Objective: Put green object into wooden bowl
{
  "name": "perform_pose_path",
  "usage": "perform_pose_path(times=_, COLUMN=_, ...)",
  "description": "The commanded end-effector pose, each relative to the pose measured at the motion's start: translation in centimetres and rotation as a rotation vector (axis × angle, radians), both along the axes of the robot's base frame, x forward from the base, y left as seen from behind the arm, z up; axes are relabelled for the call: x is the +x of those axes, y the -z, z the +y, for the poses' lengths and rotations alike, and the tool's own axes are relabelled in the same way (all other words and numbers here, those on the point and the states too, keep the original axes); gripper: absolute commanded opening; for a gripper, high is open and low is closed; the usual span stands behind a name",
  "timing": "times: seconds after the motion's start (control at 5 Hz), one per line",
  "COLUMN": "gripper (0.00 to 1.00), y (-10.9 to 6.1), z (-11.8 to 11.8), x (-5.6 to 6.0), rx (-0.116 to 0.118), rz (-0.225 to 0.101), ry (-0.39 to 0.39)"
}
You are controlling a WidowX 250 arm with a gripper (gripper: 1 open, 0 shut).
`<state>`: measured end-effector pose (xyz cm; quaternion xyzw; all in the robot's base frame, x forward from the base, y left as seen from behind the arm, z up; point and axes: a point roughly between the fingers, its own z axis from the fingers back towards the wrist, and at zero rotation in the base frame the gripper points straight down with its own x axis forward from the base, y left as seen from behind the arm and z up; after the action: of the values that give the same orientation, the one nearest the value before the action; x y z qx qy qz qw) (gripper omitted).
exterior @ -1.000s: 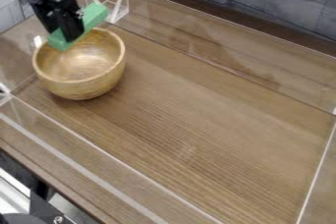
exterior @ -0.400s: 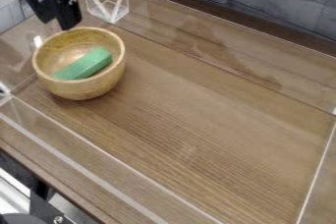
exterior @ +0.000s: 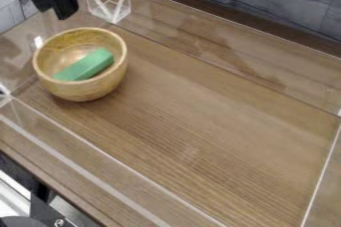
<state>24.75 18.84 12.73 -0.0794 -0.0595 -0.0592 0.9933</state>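
Observation:
The green object (exterior: 83, 66) lies flat inside the wooden bowl (exterior: 82, 85), tilted a little along the bowl's floor. The bowl stands on the wooden table at the left. My black gripper (exterior: 56, 4) hangs above and behind the bowl's far rim at the top left. Its fingers stand open and hold nothing. It is clear of both the bowl and the green object.
A low clear plastic wall (exterior: 160, 176) frames the wooden table top (exterior: 213, 112) on all sides. A clear upright bracket (exterior: 118, 6) stands just right of the gripper. A grey tiled wall runs along the back.
The gripper held the green object over the bowl, then opened; the block now lies in the bowl. The gripper has risen away from the bowl.

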Motion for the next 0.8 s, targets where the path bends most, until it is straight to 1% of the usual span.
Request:
perform_pose_path(times=0.0, gripper=1.0, y=-1.1, z=1.1, x=0.6, rx=0.033, rz=-0.043, ry=-0.041)
perform_pose_path(times=0.4, gripper=1.0, y=0.2, z=1.7, x=1.4, rx=0.023, rz=-0.037, ry=-0.115)
perform_pose_path(times=0.6, gripper=1.0, y=0.7, z=1.3, x=1.0, rx=0.021, rz=-0.036, ry=-0.117)
